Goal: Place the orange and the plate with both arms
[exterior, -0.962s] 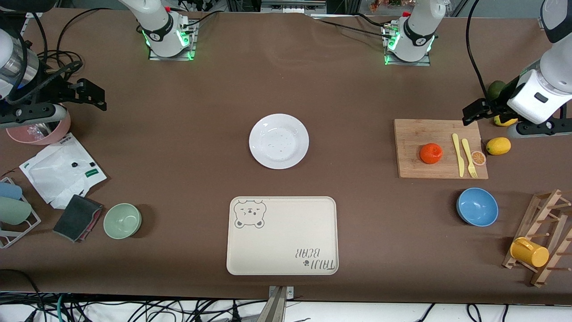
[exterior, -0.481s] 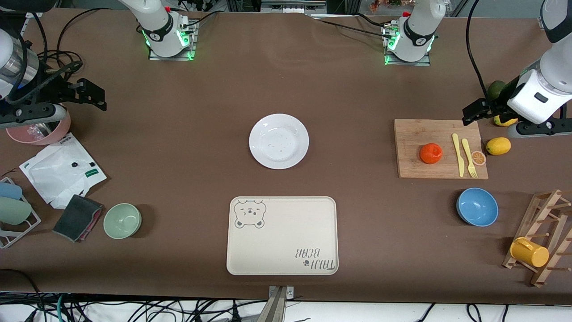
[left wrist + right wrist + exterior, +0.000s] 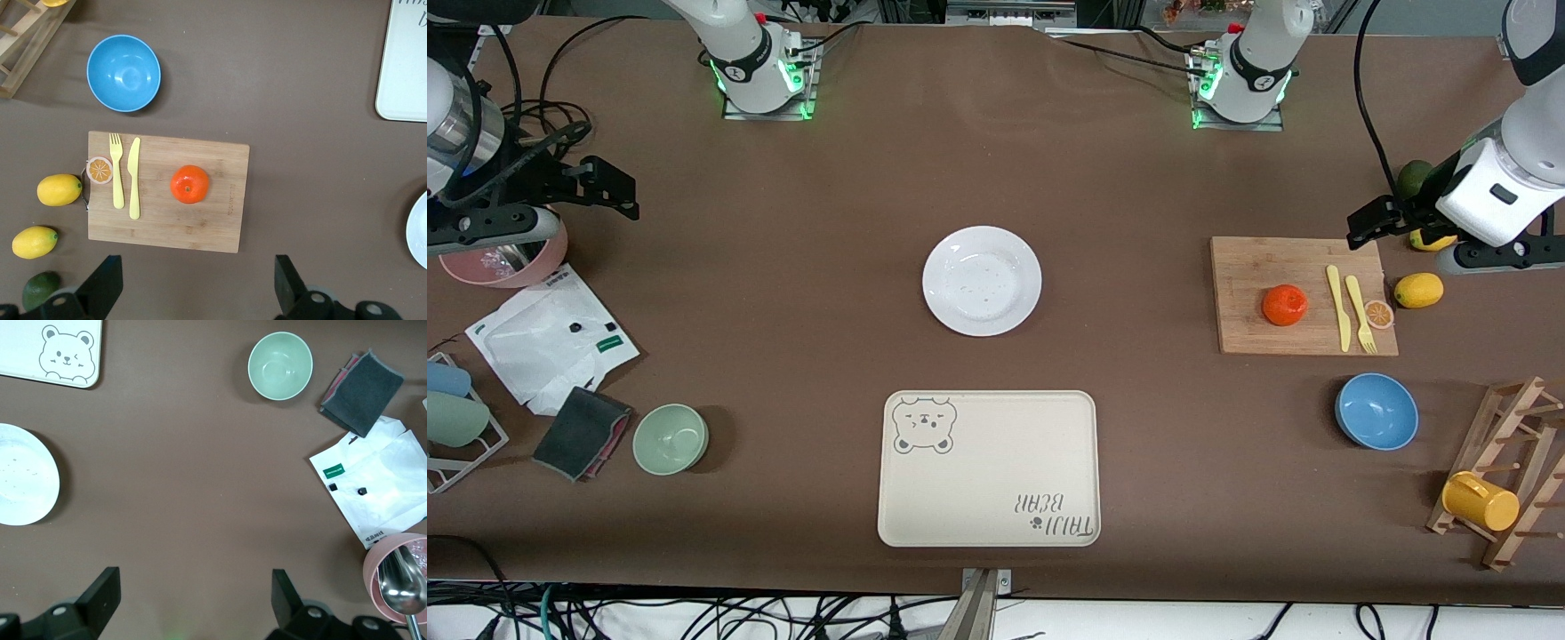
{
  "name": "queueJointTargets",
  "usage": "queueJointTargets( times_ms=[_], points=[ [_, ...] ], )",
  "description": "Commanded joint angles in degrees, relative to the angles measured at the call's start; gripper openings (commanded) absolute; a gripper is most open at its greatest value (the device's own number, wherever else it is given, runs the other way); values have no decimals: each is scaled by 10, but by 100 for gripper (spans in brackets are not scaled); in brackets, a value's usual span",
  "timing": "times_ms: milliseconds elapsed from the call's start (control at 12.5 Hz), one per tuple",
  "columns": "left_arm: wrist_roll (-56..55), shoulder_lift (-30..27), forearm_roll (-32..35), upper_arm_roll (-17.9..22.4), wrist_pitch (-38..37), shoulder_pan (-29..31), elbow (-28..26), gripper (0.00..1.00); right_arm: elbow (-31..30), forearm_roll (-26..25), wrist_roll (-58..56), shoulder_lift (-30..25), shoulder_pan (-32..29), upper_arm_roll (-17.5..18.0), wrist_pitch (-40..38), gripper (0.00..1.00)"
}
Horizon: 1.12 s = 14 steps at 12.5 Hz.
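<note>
Nothing is done yet. The orange sits near the left arm's edge, the plate mid-table. The left gripper and right gripper hang with fingers apart, holding nothing.

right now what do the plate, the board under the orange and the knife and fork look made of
Plate: glossy white, likely ceramic or melamine; it shows a soft sheen.
Board: wood or bamboo, matte, with visible tan grain.
Knife and fork: pale yellow, evenly coloured, probably plastic.
The orange sits on the board.

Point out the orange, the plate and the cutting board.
orange (image 3: 1285,305), front view, middle of the fruit.
plate (image 3: 982,242), front view, rim.
cutting board (image 3: 1240,267), front view, bare wood.
</note>
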Motion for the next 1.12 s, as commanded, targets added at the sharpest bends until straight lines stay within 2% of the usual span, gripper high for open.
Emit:
queueJointTargets(
  times_ms=[0,561,721,1042],
  points=[
    [-1,-9,-3,2,-8,-2,-2,100,11,-3,6,2,-1,1,-11,100],
    [-5,-6,-2,0,-13,-3,3,100,11,-4,6,2,-1,1,-10,100],
    [-11,-4,-7,0,-37,-4,1,100,11,-3,5,3,-1,0,-9,100],
    [-49,37,-6,0,-57,-3,-1,100,11,-5,5,3,-1,0,-9,100]
  ],
)
